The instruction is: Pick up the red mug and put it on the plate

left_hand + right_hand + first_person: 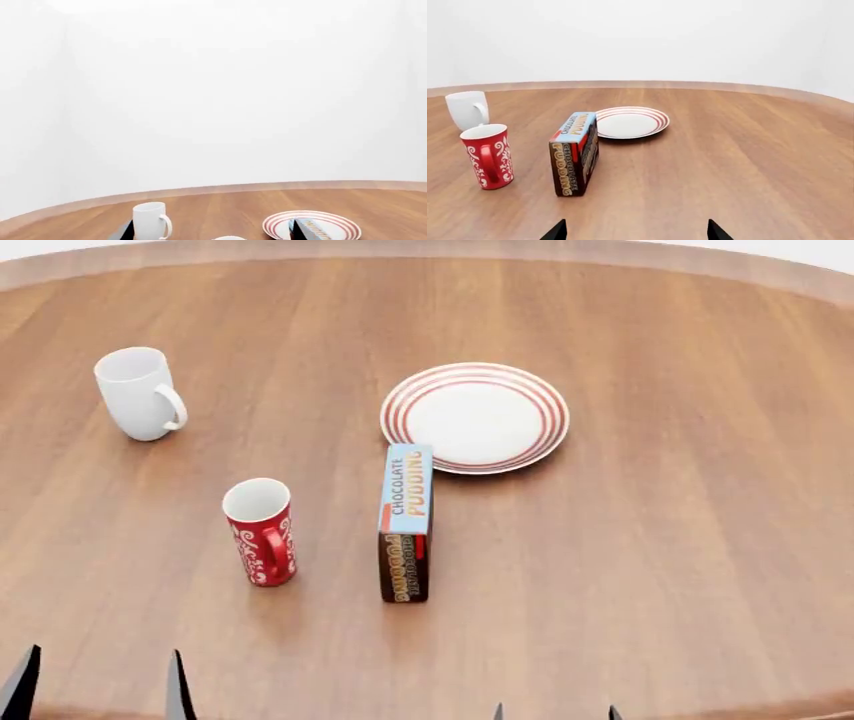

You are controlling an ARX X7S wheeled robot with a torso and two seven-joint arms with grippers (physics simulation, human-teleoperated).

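The red mug [260, 532] with its white swirl pattern stands upright on the wooden table [667, 570], handle towards me; the right wrist view shows it too [489, 156]. Only its white rim [230, 238] shows in the left wrist view. The plate [475, 417], white with red rings, lies empty farther back and to the right; it also shows in both wrist views [629, 121] [280, 223]. My left gripper [100, 690] is open and empty at the near edge, short of the red mug. My right gripper [555, 712] [636, 232] is open and empty, near the front edge.
A chocolate pudding box [406, 523] stands on edge between the red mug and the plate, close to the plate's near rim. A plain white mug [140, 392] stands at the back left. The table's round far edge [640, 84] meets a white backdrop.
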